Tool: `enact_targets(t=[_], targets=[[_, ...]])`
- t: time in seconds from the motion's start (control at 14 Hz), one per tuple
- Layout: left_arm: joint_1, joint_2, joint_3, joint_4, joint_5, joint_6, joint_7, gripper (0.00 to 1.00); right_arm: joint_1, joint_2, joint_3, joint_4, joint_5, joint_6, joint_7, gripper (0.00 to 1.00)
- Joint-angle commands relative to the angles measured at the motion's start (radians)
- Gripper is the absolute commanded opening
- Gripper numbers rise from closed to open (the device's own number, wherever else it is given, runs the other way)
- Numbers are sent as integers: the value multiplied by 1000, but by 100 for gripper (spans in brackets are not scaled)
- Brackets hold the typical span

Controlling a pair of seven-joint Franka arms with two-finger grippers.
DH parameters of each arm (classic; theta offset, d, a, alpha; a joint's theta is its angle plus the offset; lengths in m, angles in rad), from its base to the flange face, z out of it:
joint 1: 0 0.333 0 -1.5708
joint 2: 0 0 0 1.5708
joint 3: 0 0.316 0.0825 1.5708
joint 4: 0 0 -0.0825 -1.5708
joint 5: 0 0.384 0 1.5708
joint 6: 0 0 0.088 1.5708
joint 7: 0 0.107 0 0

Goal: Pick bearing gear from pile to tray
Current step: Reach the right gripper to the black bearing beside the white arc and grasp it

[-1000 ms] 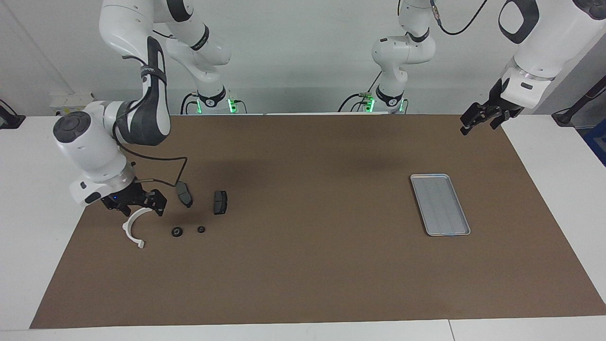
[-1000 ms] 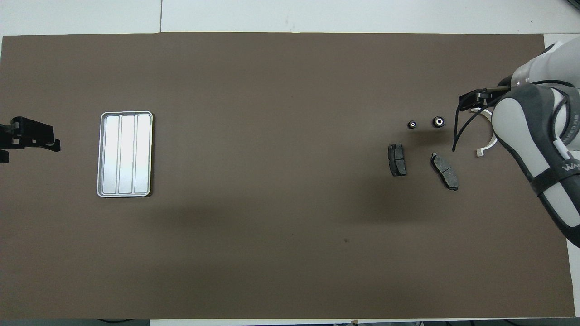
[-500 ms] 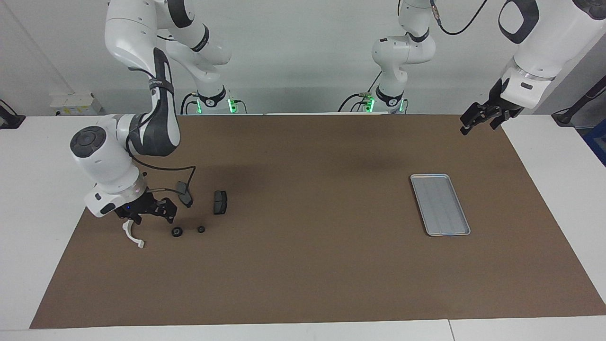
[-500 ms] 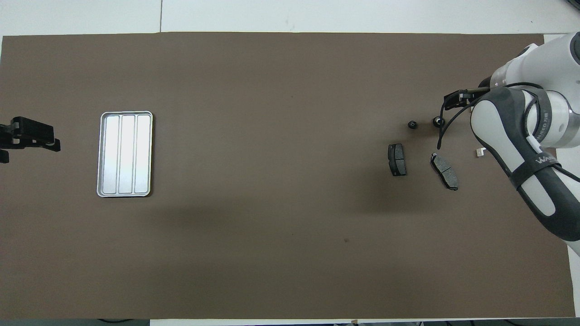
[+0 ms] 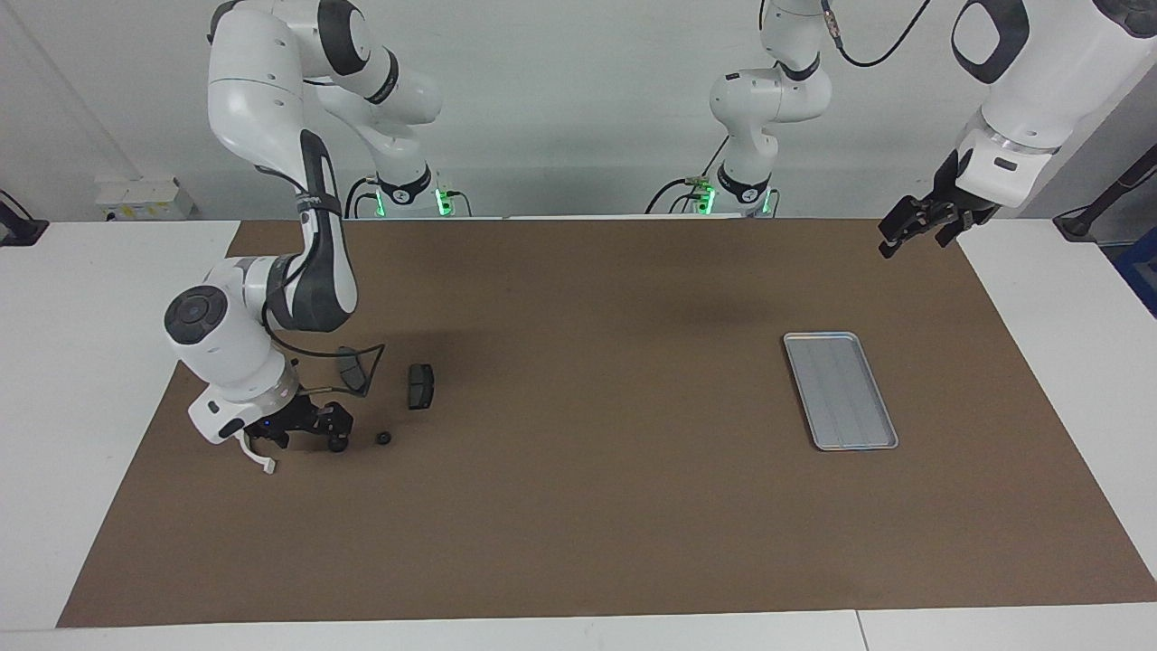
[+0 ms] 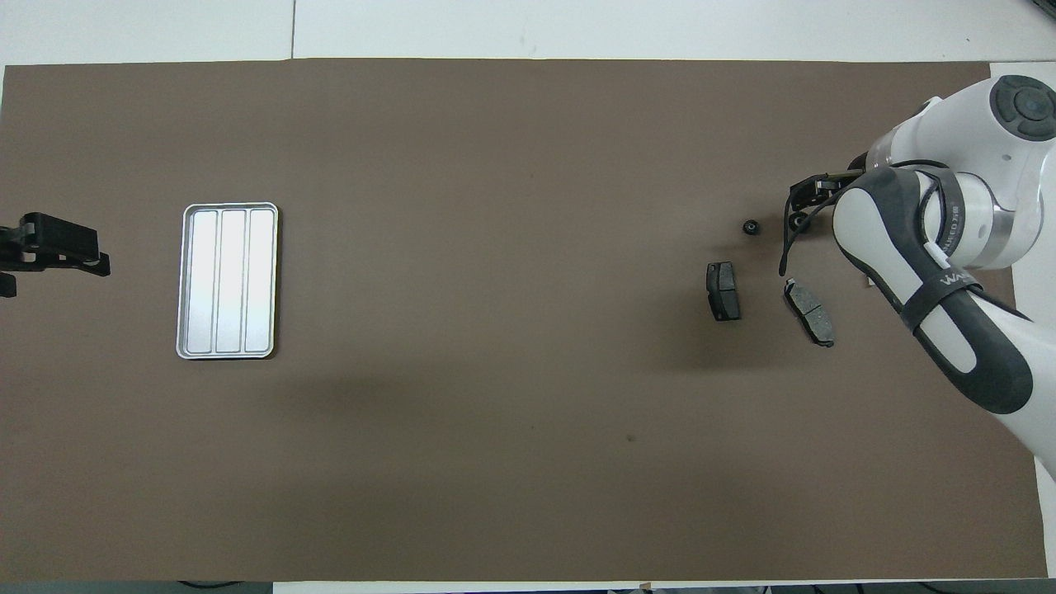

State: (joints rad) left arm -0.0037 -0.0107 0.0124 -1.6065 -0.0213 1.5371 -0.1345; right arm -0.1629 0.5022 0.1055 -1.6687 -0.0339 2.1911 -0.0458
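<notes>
Right tool (image 5: 312, 432) low over black round piece (image 5: 338, 444).

The right arm folds down steeply, its pincer (image 5: 303, 432) low at the tabletop, fingers spread, wrist pointing straight down. The left arm waits, its pincer (image 5: 922, 226) raised and open.

Tray (image 5: 841, 390) toward left arm's end; pile (image 5: 398, 407) toward right arm's end.
</notes>
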Motion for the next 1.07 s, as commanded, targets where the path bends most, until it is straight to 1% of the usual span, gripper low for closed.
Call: enact_targets(t=[0.0,0.29,0.71,0.93,1.0], targets=[[5,-32,-3,-38,-8,20,7,100,19,7,2,-12,-12,7,15,100],[7,-31,-3,-38,-8,20,7,100,20,7,3,-37,-17,9,17,99],[5,-32,-3,-38,-8,20,7,100,19,21,2,-43,-43,44,14,98],[5,-32,-3,-38,-8,20,7,100,19,18,2,-51,-44,42,15,93],[5,-31,-3,-38,-8,20,7,100,19,16,3,-55,-44,42,15,87]])
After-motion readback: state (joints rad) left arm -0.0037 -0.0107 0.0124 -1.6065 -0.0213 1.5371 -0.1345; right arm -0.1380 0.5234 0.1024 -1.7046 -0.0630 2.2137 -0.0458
